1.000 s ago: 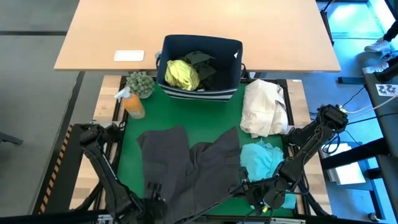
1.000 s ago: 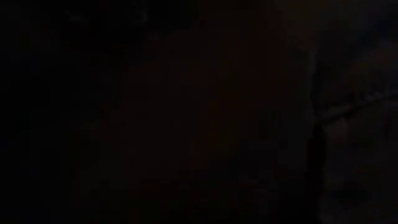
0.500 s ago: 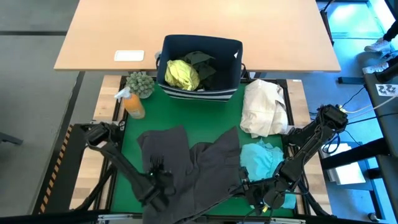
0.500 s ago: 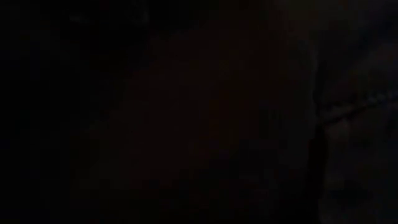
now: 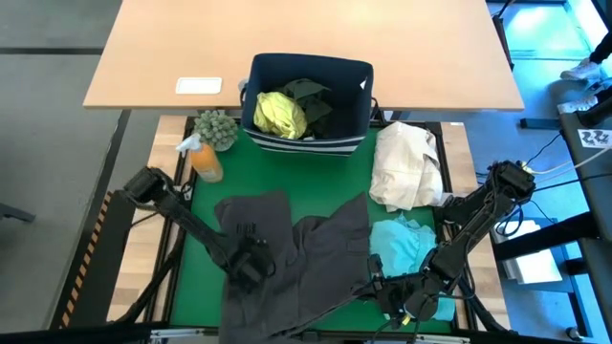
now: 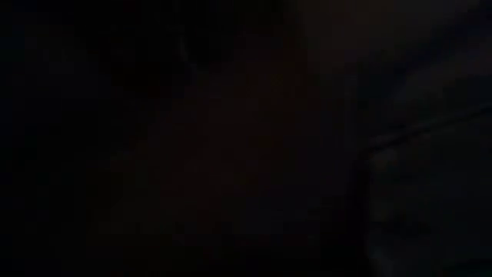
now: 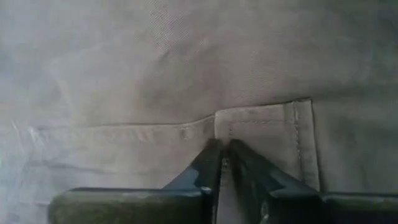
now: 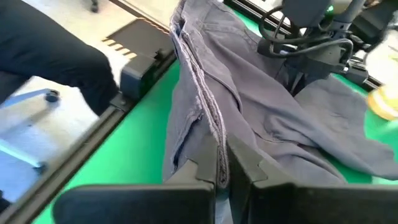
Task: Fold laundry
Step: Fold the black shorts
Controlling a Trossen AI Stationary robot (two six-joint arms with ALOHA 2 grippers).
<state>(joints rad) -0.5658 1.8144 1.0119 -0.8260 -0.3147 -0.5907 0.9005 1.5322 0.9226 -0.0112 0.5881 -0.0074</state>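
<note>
Cloth is what I'm dealing with here: the charcoal grey garment point(image 5: 296, 253) lies spread and rumpled over the green mat point(image 5: 287, 177), between my two grippers. It looks like soft woven stuff, limp and light, so it will sag and trail from any single pinch, and I judge the stitched edges are the best places to take hold because they bunch less. My left gripper point(image 7: 222, 163) sits on top of the garment, fingers nearly together, tips right at a seamed pocket corner; whether fabric is actually between them I cannot tell. My right gripper point(image 8: 222, 163) is clamped on a thin seamed edge of the same garment, which runs away from the tips as a ridge toward the left arm. The turquoise garment point(image 5: 402, 244) lies crumpled just beside the right gripper. Further off, the yellow-green shirt point(image 5: 279, 113) sits in the navy bin point(image 5: 311, 67).
</note>
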